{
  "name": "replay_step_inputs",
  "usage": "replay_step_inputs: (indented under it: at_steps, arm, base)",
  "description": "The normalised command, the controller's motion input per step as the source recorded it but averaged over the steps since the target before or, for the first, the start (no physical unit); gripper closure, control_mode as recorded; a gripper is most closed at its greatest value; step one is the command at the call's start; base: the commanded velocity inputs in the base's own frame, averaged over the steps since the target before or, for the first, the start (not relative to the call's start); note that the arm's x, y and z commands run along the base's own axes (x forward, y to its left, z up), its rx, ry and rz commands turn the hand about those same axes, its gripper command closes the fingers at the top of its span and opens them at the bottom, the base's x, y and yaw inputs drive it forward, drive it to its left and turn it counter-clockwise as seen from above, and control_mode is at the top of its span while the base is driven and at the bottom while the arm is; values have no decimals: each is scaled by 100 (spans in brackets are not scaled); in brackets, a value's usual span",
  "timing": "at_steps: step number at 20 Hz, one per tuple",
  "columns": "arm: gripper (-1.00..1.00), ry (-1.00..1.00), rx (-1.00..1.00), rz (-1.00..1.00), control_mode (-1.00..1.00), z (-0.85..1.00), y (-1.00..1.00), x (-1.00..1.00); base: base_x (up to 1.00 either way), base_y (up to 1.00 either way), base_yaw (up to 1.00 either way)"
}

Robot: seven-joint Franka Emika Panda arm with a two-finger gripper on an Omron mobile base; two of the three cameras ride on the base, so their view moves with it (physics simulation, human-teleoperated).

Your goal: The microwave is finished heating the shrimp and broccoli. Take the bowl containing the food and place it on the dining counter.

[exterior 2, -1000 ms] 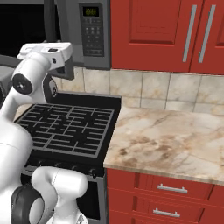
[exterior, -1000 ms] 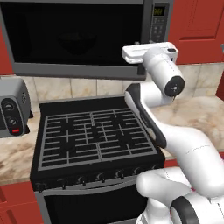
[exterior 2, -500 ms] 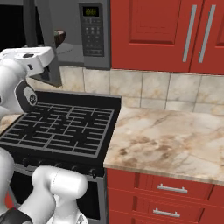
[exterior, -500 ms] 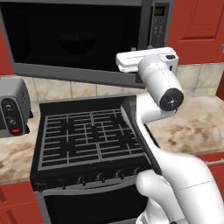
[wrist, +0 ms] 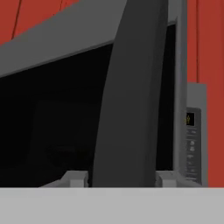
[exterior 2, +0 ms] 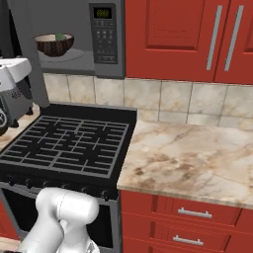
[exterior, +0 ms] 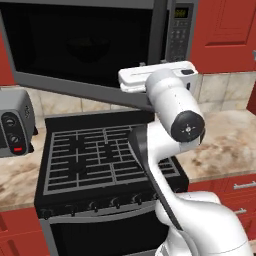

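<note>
The microwave (exterior 2: 106,34) hangs above the stove with its door (exterior: 75,50) swung partly open to the left. Inside stands the dark-brown bowl (exterior 2: 53,45), and the green broccoli (exterior 2: 60,36) pokes above its rim. The shrimp is hidden in the bowl. My gripper (wrist: 122,178) straddles the door's dark handle bar (wrist: 131,96), one fingertip (wrist: 76,178) on each side and slightly apart from it, so the jaws stand open. The beige marbled dining counter (exterior 2: 197,158) lies to the right of the stove.
A black gas stove (exterior: 100,155) sits directly below the microwave. A silver toaster oven (exterior: 15,125) stands on the counter at the far left. Red wall cabinets (exterior 2: 197,34) hang right of the microwave, with red drawers (exterior 2: 192,212) under the counter.
The microwave door has swung further open to the left with my hand at its handle. The bowl inside now shows fully in the right base view. The jaws have widened a little.
</note>
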Motion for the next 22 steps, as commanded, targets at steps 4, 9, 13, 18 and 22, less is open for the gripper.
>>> replay_step_inputs:
  at_steps: [4,9,13,18,22]
  arm:
    - [-100,1,-2,2,-100,5,15,-32]
    - [-100,0,-6,2,-100,-21,0,-50]
    - [-100,0,-7,2,-100,-26,1,-100]
    - [-100,-3,4,0,-100,6,-36,-83]
    - [-100,2,32,3,-100,51,-100,-9]
  base:
    - [0,0,0]
    - [0,0,0]
    - [0,0,0]
    - [0,0,0]
    - [0,0,0]
